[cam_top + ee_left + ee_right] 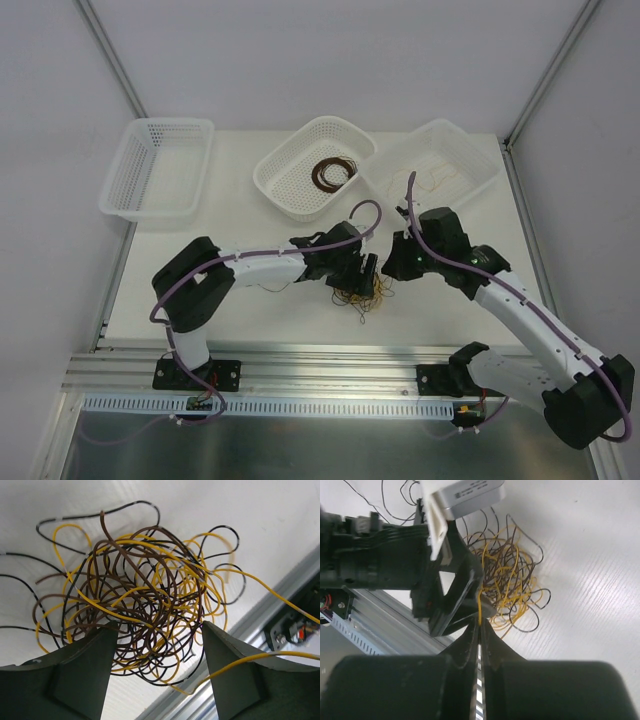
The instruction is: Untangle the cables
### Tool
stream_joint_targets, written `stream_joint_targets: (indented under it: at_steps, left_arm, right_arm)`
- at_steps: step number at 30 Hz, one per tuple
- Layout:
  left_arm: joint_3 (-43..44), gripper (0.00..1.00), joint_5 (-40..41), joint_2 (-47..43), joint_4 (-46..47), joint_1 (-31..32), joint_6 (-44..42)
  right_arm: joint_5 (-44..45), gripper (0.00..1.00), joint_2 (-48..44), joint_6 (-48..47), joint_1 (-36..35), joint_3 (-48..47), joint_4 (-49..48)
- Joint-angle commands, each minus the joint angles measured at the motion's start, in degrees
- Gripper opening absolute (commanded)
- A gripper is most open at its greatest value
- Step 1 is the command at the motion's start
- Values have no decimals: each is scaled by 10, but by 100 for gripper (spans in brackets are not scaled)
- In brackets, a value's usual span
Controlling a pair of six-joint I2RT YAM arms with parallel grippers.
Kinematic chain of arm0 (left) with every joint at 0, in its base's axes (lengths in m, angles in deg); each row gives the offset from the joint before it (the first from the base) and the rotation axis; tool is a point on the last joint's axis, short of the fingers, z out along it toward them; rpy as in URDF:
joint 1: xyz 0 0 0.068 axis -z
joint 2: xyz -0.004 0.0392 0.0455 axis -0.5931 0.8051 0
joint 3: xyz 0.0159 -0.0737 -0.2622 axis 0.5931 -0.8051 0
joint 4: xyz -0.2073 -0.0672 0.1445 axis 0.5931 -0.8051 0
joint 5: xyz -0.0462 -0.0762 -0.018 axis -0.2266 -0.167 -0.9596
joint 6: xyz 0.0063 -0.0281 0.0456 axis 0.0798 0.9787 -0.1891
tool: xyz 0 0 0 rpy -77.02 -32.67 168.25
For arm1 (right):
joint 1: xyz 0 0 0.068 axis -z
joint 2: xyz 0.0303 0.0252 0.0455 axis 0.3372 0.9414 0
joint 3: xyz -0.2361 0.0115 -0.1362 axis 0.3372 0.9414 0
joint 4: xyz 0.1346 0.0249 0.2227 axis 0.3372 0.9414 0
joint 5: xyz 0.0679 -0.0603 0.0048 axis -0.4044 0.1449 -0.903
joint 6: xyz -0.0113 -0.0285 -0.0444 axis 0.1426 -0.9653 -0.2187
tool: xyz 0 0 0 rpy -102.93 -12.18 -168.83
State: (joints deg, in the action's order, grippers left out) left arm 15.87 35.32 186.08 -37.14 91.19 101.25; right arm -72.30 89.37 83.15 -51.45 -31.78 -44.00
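The cables (366, 292) lie as one tangle of black, dark brown and yellow-orange loops on the white table between both arms. My left gripper (159, 626) is open over the tangle (145, 600), its two fingers straddling the near part of it without pinching. One yellow strand (260, 657) runs out to the right across the right finger (240, 675). My right gripper (480, 626) is shut on a yellow cable (480, 611) that leads up into the tangle (509, 577), close beside the left gripper (452, 587).
Three white mesh baskets stand at the back: a left one (125, 185), a middle one (283, 185) holding a dark brown coil (333, 172), and a right one (475, 160) with a tan cable (437, 180). An aluminium rail (330, 365) runs along the near edge.
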Motion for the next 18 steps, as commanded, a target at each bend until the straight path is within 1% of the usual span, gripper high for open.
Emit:
stream_joint_targets:
  at_steps: [1,4,6,8,11,15,18]
  left_arm:
    - [10,67,73,16,17,5,39]
    - [-11,65,113,14,16,2,50]
    - [-34,65,122,2,13,-10,61]
    - [-52,66,145,-9,13,-23,68]
    - [-101,66,158,-46,10,-53,75]
    - [-155,66,172,-92,6,-101,76]
    - [-194,66,185,-131,-1,-124,70]
  right_arm:
    - [-17,1,-23,11,-3,-45,29]
    - [0,0,-38,1,-2,-88,69]
    - [24,1,-46,-14,-2,-118,107]
    - [45,1,-51,-28,2,-173,132]
    - [63,1,-49,-48,19,-248,194]
    - [65,1,-46,-67,47,-335,223]
    - [62,1,-37,-73,77,-401,237]
